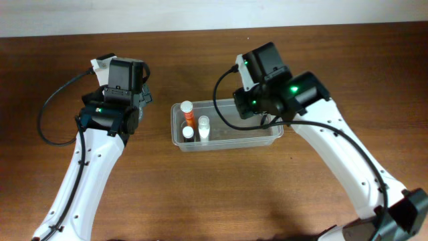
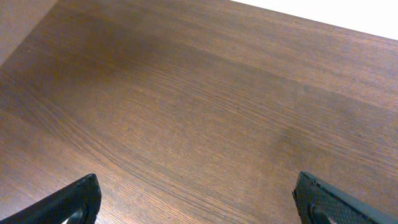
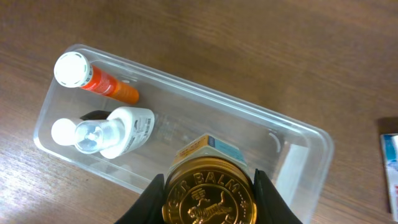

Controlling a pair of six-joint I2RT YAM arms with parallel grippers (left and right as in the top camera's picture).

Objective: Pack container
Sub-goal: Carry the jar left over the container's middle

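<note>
Brown wood-grain table (image 2: 186, 93) spreads under my left claw (image 2: 199, 202). Off to the right of my right claw (image 3: 209, 199), a white packet (image 3: 390, 168) with blue print lies flat, half out of sight.

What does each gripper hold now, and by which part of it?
The right gripper holds a small jar with a gold lid, jaws on opposite sides at the lid. The left gripper is open and holds nothing.
</note>
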